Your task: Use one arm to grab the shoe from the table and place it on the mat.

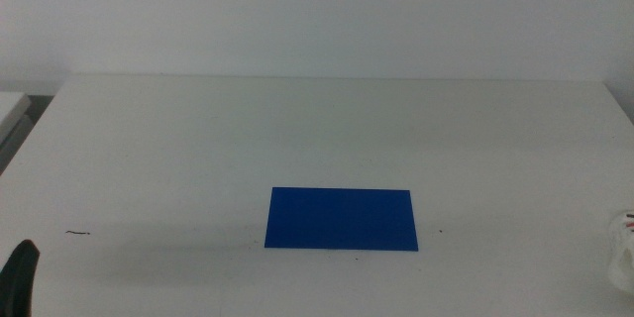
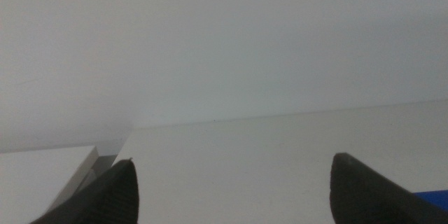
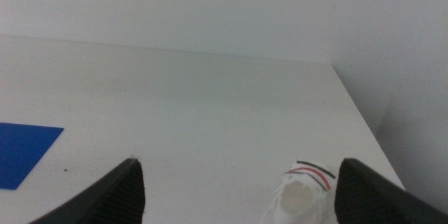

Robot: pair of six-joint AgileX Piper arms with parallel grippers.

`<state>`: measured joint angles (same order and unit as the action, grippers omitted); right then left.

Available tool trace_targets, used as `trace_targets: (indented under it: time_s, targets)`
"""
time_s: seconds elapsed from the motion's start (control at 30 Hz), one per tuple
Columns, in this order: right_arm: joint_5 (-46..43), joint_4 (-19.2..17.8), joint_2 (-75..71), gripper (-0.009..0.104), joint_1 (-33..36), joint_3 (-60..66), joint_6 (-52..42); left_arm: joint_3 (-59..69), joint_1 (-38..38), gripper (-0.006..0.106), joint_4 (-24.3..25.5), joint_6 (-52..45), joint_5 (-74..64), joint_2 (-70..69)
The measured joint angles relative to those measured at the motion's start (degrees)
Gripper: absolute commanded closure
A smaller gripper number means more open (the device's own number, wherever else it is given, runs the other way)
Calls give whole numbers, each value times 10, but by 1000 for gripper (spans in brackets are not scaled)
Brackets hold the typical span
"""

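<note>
Low in the right wrist view, the right gripper point(image 3: 238, 189) hangs spread wide over the shoe point(image 3: 299, 196). Left gripper point(image 2: 231, 189) waits, likewise released, bottom left. Apparently bare, the mat point(image 1: 342, 219) lies mid-table point(image 1: 297, 129).

Left gripper point(image 2: 231, 189) and right gripper point(image 3: 238, 189) both spread wide.

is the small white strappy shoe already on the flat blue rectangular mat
No, the flat blue rectangular mat lies bare, and the small white strappy shoe sits apart at the white table's right edge.
</note>
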<state>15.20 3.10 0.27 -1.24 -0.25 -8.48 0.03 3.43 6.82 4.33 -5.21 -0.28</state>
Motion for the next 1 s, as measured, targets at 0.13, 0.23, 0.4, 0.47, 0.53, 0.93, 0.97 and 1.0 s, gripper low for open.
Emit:
trace_targets:
  time_s: [0.13, 0.23, 0.4, 0.47, 0.53, 0.93, 0.97, 1.0]
  targets:
    - [67, 1, 1, 3, 0, -30, 0, 0, 0, 7, 0, 0, 0, 0]
    - [106, 1, 33, 3, 0, -102, -3, 0, 0, 7, 0, 0, 0, 0]
    - [160, 1, 156, 3, 0, -256, -5, 0, 0, 7, 0, 0, 0, 0]
    - [195, 2, 206, 3, 0, -308, -5, 0, 0, 7, 0, 0, 0, 0]
    - [239, 5, 256, 3, 0, -356, -5, 0, 0, 7, 0, 0, 0, 0]
    - [485, 52, 561, 3, 0, -524, 132, 0, 0, 7, 0, 0, 0, 0]
    - [492, 52, 584, 3, 0, -529, 159, 0, 0, 7, 0, 0, 0, 0]
    - [496, 48, 602, 3, 0, -532, 185, 0, 0, 7, 0, 0, 0, 0]
